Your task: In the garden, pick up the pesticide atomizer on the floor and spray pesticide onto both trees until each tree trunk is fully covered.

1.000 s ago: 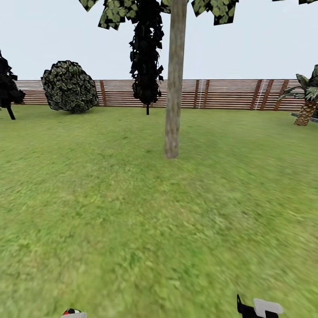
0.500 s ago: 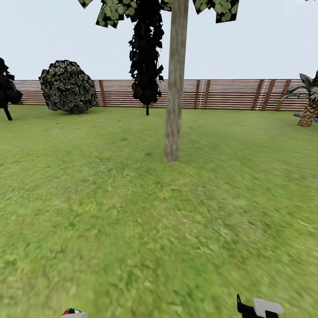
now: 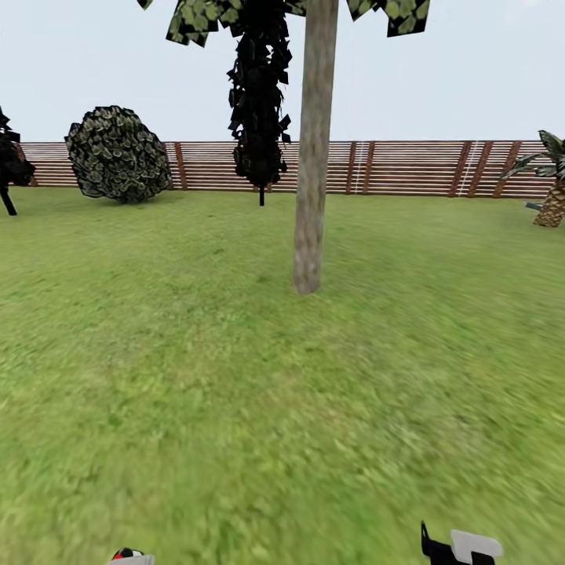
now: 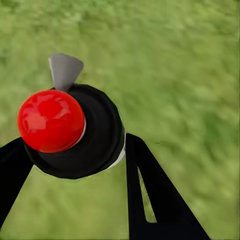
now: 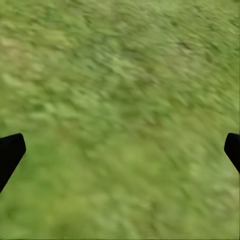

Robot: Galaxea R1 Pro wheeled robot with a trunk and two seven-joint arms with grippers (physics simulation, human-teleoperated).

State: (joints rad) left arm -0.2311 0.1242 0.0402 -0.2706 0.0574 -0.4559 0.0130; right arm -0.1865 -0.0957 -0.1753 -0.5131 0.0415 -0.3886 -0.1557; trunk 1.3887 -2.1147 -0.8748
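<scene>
The pesticide atomizer (image 4: pixel 75 130), with a red ball top and a grey trigger on a dark round body, sits between the black fingers of my left gripper (image 4: pixel 75 145), which is shut on it. Its red-and-white tip (image 3: pixel 130 555) peeks in at the head view's lower edge. One tree stands ahead in the middle of the lawn, its grey-tan trunk (image 3: pixel 311 157) bare and its leafy crown cut off at the top. My right gripper (image 5: pixel 122 147) hangs open over grass, and part of it (image 3: pixel 459 547) shows low at the right. No pesticide mist is in view.
Grass floor (image 3: pixel 235 377) stretches from me to the trunk. A brown slat fence (image 3: pixel 408 166) closes the far side. A round bush (image 3: pixel 118 154) and a narrow dark tree (image 3: pixel 259 102) stand near it, and a short palm (image 3: pixel 553 188) is at the far right.
The whole head view has shifted: the trunk looks slightly nearer and lower, the bush and palm drift outward, so the camera has moved toward the tree. Both grippers hold their places.
</scene>
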